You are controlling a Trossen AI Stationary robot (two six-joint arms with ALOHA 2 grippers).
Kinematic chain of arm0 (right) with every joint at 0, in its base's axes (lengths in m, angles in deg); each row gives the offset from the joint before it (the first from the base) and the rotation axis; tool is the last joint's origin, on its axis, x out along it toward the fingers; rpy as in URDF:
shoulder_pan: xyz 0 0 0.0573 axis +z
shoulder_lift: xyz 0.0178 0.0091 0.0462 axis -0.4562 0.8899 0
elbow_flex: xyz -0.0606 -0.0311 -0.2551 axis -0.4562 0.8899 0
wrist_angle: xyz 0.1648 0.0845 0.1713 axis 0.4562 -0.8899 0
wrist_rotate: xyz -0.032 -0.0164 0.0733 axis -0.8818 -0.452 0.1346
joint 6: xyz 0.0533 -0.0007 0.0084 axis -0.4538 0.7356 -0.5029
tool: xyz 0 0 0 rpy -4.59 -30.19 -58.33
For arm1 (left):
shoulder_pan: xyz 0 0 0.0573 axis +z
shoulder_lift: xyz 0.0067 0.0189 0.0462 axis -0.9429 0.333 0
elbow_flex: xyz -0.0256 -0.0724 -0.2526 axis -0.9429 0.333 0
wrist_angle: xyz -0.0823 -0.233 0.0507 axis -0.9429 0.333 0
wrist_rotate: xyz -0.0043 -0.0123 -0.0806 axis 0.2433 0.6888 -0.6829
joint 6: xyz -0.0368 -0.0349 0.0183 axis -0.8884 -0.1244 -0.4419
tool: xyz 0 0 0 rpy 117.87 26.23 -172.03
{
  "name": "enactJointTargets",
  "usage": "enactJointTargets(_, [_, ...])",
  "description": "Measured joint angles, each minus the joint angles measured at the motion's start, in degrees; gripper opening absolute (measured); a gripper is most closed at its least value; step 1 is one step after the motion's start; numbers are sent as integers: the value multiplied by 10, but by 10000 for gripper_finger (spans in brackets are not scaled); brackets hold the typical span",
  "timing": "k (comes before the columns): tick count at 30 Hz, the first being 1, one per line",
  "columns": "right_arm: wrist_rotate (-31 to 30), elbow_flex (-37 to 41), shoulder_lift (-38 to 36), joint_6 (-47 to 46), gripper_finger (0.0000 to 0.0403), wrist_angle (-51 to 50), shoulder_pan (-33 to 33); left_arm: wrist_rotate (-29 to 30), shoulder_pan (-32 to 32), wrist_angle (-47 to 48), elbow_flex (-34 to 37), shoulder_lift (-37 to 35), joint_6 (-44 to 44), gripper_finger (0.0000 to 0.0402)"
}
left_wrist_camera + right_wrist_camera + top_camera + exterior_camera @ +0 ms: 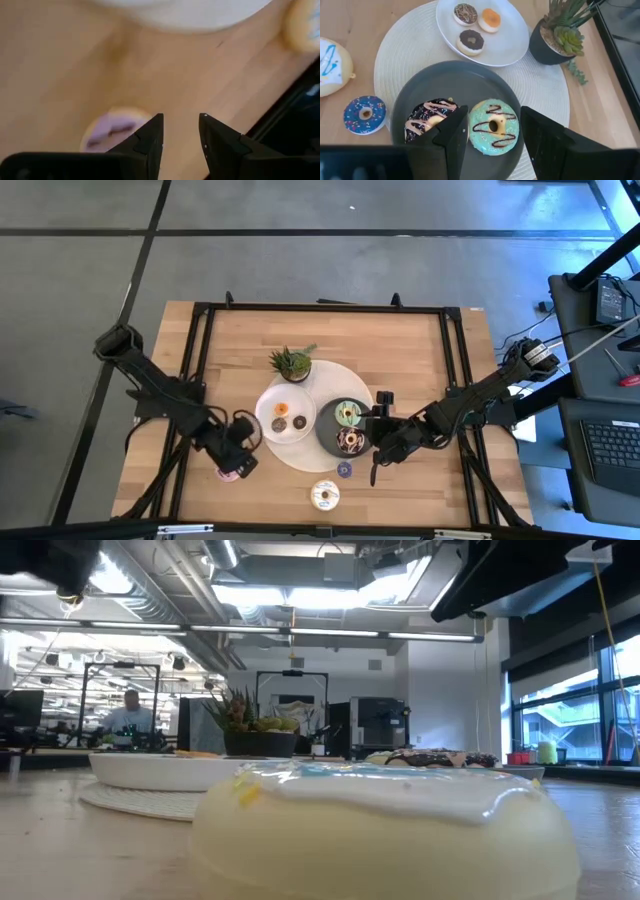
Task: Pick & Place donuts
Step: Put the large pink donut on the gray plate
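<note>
- Pink donut (114,131) on bare table at 7 o'clock of white plate (285,418), just beside left gripper (181,131), fingers slightly apart, empty.
- Right gripper (492,131) partly open over green donut (494,126) on grey plate (450,82).

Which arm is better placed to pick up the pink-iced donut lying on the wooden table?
The left. Its pincer hangs open just beside the pink-iced donut. The right pincer is open over the dark grey plate, farther away.

This is a robotics lab in an open office: exposed ceiling pipes (150,580), long ceiling lights (300,632), a person (128,712) at desks behind, and a laptop (610,445) beside the tabletop (330,340).
</note>
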Motion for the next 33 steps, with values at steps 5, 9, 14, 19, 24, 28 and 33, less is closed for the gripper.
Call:
enactJointTargets(5, [0,0,0,14,181,15,0,-22,-46,69,0,0,-99,118])
enactJointTargets(9, [0,0,0,17,181,31,0,-5,-72,111,0,3,-166,116])
enactJointTargets(14, [0,0,0,17,181,32,0,-11,-84,108,0,28,-176,116])
enactJointTargets(19, [0,0,0,17,181,32,0,-46,-86,105,0,77,-175,119])
enactJointTargets(24, [0,0,0,17,181,32,0,-82,-86,99,0,120,-174,119])
enactJointTargets(28, [0,0,0,17,182,32,0,-83,-86,96,0,138,-174,116])
enactJointTargets(33, [0,0,0,17,182,32,0,-81,-86,91,0,140,-175,119])
